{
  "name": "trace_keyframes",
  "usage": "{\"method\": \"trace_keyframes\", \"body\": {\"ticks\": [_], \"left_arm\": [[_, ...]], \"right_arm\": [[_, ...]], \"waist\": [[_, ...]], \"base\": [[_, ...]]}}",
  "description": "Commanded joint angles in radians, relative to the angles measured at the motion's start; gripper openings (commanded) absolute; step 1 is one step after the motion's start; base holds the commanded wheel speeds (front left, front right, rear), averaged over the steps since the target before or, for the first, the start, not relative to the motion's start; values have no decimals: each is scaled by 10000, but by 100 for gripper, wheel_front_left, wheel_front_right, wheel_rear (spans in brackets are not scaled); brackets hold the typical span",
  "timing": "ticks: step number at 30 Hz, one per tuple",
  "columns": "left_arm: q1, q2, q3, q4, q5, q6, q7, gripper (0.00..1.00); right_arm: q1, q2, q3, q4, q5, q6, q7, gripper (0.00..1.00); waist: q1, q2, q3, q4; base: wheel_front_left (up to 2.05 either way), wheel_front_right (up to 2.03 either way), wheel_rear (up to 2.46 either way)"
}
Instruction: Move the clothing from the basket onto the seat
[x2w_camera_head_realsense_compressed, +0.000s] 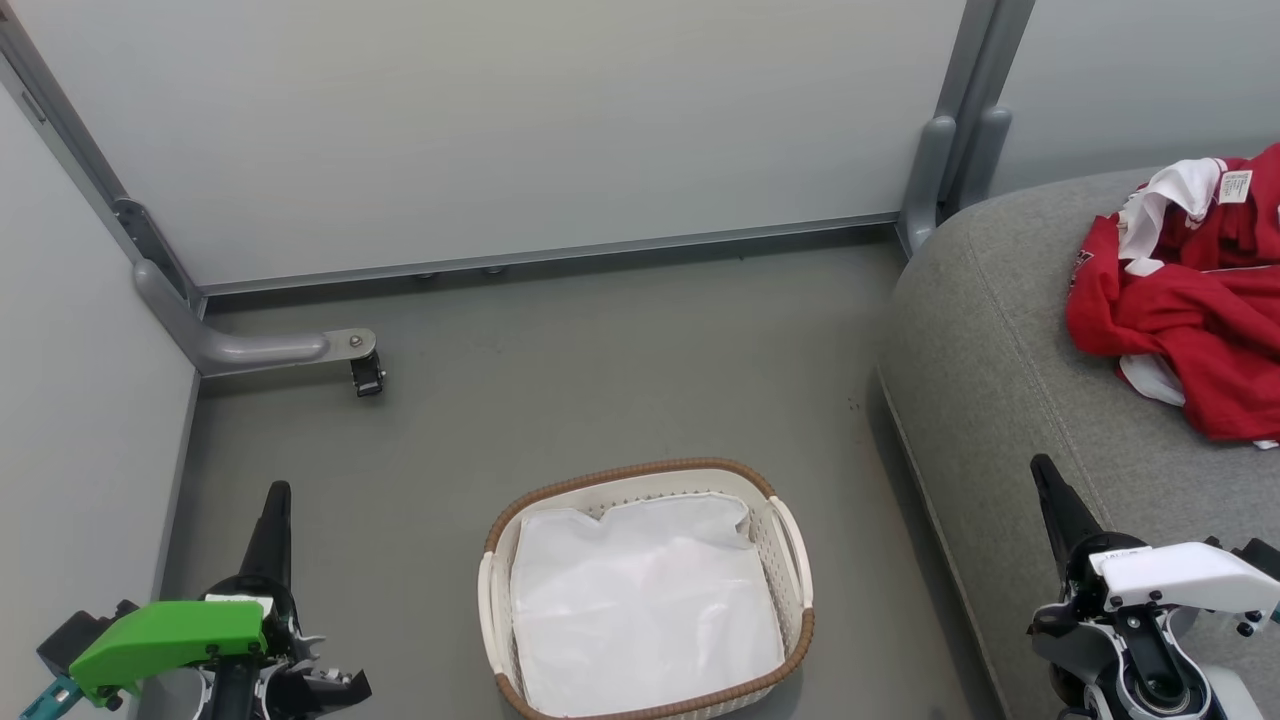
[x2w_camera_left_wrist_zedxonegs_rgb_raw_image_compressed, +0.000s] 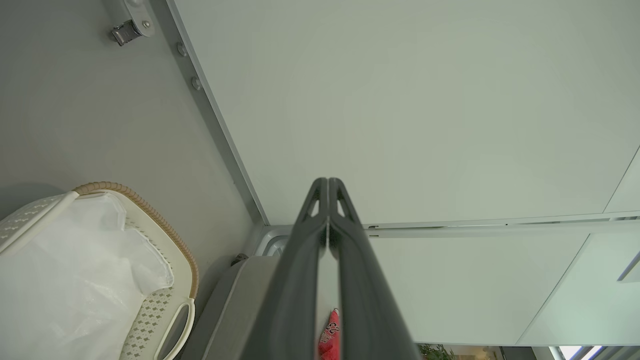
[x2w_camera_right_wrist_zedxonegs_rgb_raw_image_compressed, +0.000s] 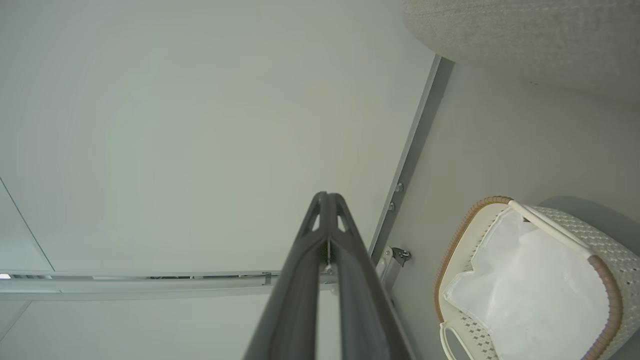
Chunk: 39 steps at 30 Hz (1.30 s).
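Down on the grey floor (x2w_camera_head_realsense_compressed: 560, 400), the oval cream-white perforated plastic basket (x2w_camera_head_realsense_compressed: 630, 468) holds just its white liner (x2w_camera_head_realsense_compressed: 640, 600). The red-and-white sports jersey (x2w_camera_head_realsense_compressed: 1190, 300) lies crumpled on the large light grey upholstered seat (x2w_camera_head_realsense_compressed: 1000, 380). Both the left hand (x2w_camera_head_realsense_compressed: 277, 492) and the right hand (x2w_camera_head_realsense_compressed: 1043, 468) are pinched shut, empty. Transfer looks not yet done; next is likely picking up the jersey.

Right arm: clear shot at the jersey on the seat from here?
Probably yes: the right gripper is shut close to the seat, with only bare cushion between it and the clothing. It must open first.
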<state>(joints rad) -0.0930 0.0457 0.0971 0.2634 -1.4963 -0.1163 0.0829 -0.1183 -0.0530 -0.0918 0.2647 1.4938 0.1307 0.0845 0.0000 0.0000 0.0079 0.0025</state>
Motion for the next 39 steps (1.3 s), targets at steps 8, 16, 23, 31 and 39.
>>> {"method": "trace_keyframes", "body": {"ticks": [8,16,23,31,39], "left_arm": [[-210,73,128,-146,-661,-121,204,0],[-227,76,193,-203,-1175,-175,324,0],[-203,77,191,-198,-1181,-176,350,0],[-203,77,191,-199,-1181,-176,350,0],[-202,77,191,-200,-1181,-176,349,0]], "right_arm": [[122,-1,-154,-162,682,1,192,0],[151,18,-255,-232,1177,0,335,0],[156,19,-256,-232,1206,0,325,0],[155,19,-255,-232,1206,0,325,0],[156,19,-254,-230,1207,0,324,0]], "waist": [[0,0,-23,-12],[0,0,-45,-24],[0,0,-48,-25],[0,0,-48,-25],[0,0,-48,-25]], "base": [[0,0,0],[0,0,0],[0,0,0],[0,0,0],[0,0,0]]}}
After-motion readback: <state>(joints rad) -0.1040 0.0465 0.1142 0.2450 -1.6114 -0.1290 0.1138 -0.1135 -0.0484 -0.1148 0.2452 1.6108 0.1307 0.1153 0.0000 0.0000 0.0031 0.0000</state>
